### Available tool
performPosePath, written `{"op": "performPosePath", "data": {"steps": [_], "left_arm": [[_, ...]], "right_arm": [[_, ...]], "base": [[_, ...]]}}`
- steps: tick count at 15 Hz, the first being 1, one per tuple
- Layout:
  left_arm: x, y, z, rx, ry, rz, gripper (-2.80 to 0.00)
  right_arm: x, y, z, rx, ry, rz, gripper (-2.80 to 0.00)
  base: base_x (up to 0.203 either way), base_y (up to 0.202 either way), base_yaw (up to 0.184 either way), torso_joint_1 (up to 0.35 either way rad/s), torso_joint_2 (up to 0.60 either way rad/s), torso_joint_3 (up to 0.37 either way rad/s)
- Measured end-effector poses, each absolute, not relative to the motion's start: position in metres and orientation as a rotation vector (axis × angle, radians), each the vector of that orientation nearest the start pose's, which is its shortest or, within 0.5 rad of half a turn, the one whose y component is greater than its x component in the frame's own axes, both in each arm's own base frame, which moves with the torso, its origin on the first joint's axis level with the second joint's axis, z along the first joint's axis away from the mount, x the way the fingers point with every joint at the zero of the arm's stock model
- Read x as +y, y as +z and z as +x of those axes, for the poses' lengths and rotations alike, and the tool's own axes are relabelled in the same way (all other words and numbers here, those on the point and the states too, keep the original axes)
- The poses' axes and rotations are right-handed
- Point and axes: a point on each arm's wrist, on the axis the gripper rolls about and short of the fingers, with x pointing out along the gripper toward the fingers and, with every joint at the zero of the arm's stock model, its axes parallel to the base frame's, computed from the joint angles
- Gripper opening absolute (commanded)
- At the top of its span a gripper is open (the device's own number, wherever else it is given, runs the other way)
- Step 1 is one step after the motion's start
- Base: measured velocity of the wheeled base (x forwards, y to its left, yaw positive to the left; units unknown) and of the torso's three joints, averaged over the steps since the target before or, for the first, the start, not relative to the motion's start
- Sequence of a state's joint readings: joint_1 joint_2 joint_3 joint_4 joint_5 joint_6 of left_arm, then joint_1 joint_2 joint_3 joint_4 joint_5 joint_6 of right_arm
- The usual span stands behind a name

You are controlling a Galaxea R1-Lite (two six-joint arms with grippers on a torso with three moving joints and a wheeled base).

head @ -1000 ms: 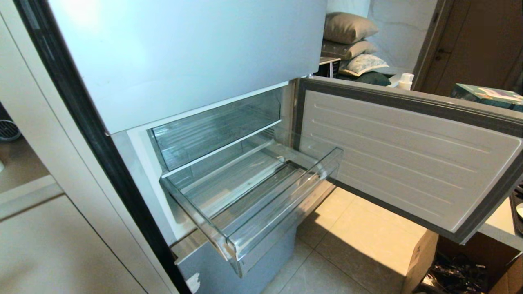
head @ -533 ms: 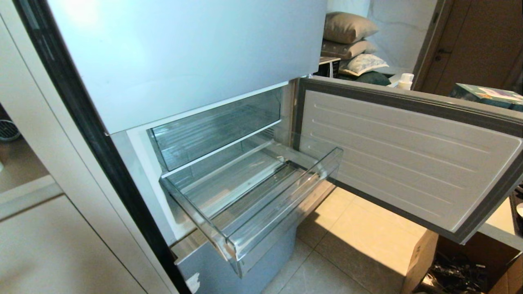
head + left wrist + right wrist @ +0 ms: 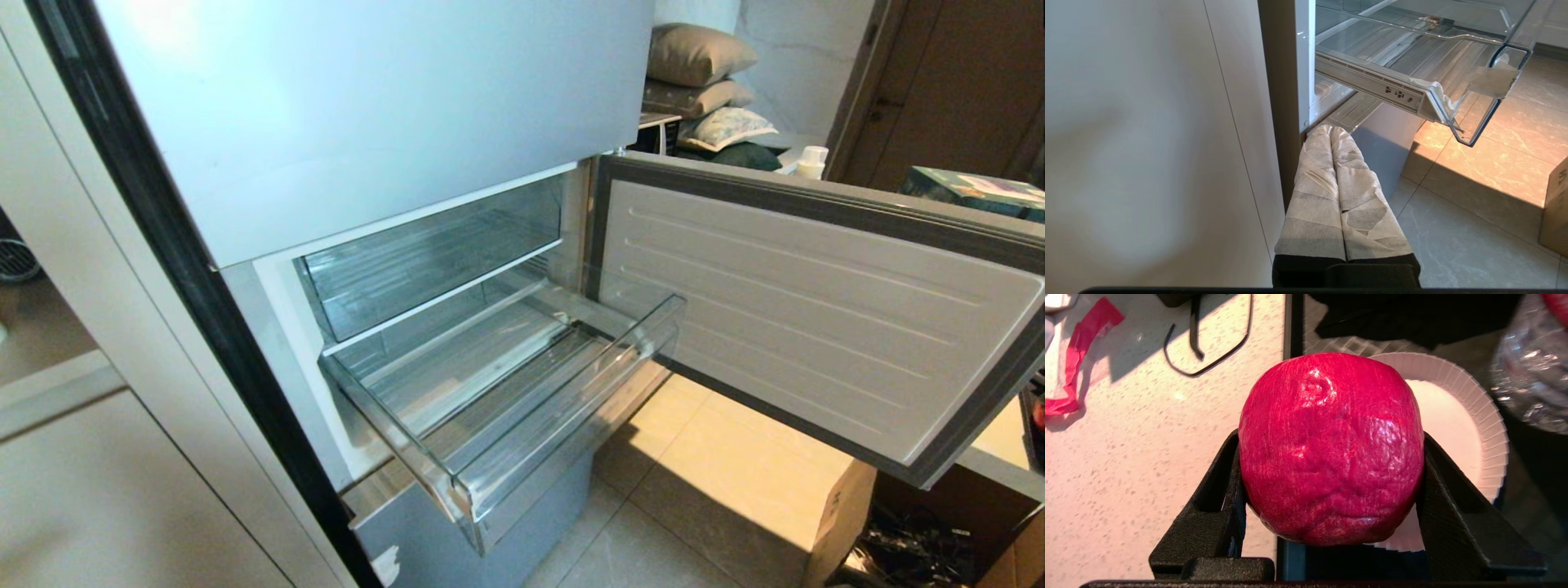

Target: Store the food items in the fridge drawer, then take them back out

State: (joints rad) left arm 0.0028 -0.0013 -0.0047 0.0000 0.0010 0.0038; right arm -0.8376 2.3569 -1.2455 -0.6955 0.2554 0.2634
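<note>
A round red apple [image 3: 1331,449] with wrinkled skin sits between the black fingers of my right gripper [image 3: 1331,435], which is shut on it. It hangs over a white paper plate [image 3: 1457,416] at the edge of a speckled counter [image 3: 1147,437]. A sliver of the red apple [image 3: 1038,412] shows at the head view's far right edge. The fridge drawer [image 3: 490,457], clear plastic with a ribbed base, is pulled out and empty; its underside [image 3: 1412,53] shows above my left gripper [image 3: 1329,130]. That gripper is shut, tape-wrapped, and parked low beside the fridge.
The fridge's middle door [image 3: 816,310] stands swung open to the right of the drawer. A second clear drawer [image 3: 424,253] sits pushed in above. A cardboard box [image 3: 841,523] stands on the tiled floor. Red tape [image 3: 1073,371], a black cable [image 3: 1208,355] and a plastic bag [image 3: 1531,375] lie on or near the counter.
At the head view's far right edge, a red sliver now shows where a white plate rim was. The fridge, drawer and door have not moved.
</note>
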Motion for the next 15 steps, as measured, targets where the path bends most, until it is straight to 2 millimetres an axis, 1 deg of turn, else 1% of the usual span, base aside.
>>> {"op": "performPosePath", "data": {"steps": [2, 3, 9, 12, 15], "left_arm": [[0.000, 0.077, -0.023, -0.006, 0.004, 0.004, -2.80], [0.000, 0.077, -0.023, -0.006, 0.004, 0.004, -2.80], [0.000, 0.077, -0.023, -0.006, 0.004, 0.004, -2.80], [0.000, 0.077, -0.023, -0.006, 0.004, 0.004, -2.80], [0.000, 0.077, -0.023, -0.006, 0.004, 0.004, -2.80]], "right_arm": [[-0.335, 0.046, 0.304, 0.291, -0.627, 0.480, -2.80], [-0.337, 0.045, 0.303, 0.294, -0.629, 0.484, 0.00], [-0.344, 0.044, 0.294, 0.302, -0.646, 0.499, 0.00], [-0.342, 0.053, 0.287, 0.292, -0.653, 0.499, 0.00], [-0.340, 0.067, 0.281, 0.268, -0.660, 0.486, 0.00]], "base": [[0.000, 0.000, 0.000, 0.000, 0.00, 0.000], [0.000, 0.000, 0.000, 0.000, 0.00, 0.000], [0.000, 0.000, 0.000, 0.000, 0.00, 0.000], [0.000, 0.000, 0.000, 0.000, 0.00, 0.000], [0.000, 0.000, 0.000, 0.000, 0.00, 0.000]]}}
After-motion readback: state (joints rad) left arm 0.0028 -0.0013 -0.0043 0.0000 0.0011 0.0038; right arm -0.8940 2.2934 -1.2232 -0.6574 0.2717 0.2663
